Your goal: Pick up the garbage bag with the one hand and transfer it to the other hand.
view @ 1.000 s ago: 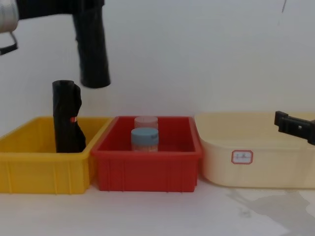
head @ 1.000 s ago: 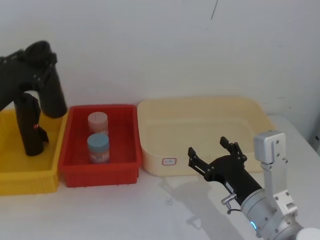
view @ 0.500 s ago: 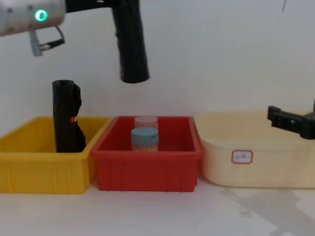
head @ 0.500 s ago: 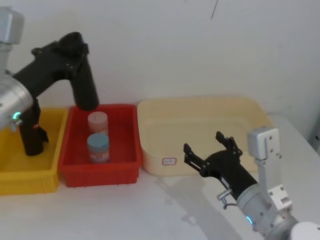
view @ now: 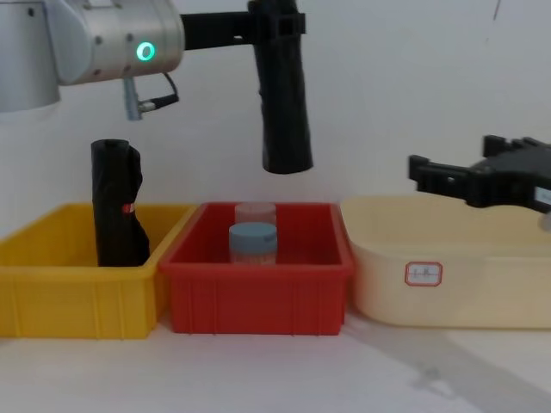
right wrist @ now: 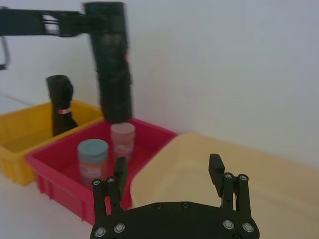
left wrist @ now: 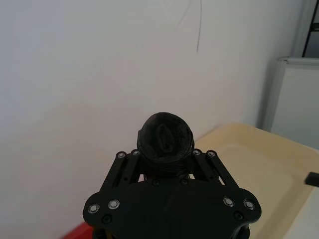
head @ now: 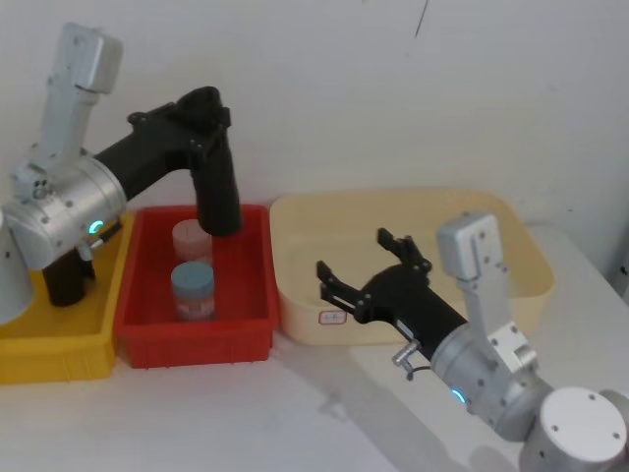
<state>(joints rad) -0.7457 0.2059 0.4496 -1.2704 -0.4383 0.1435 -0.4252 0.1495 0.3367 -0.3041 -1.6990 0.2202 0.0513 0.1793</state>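
head view: the left gripper (head: 200,110), on the green-ringed arm, is clamped on the upper part of the garbage bag (head: 220,202). the bag hangs nearly upright from the jaws. its lower end is in the air over the back of the red bin (head: 197,346), just behind the pale pink jar (head: 193,239) and the blue-capped jar (head: 194,287). the right gripper (head: 356,258), on the blue-ringed arm, hovers over the front wall of the cream tub (head: 393,200). its jaws are spread with nothing between them, well apart from the bag. a second black roll (head: 64,280) stands in the yellow bin (head: 59,359).

left wrist view: the bag's round end (left wrist: 164,139) sits squarely between the two fingers, which flank it on either side.

right wrist view: the spread fingers (right wrist: 119,172) point toward the bag (right wrist: 112,64), which hangs above the red bin, well beyond the fingertips.

chest view: the bag (view: 284,112) is gripped near its top and hangs clear above both jars, touching neither. the right gripper's jaws gape over the tub, about level with the bag's lower end and apart from it.
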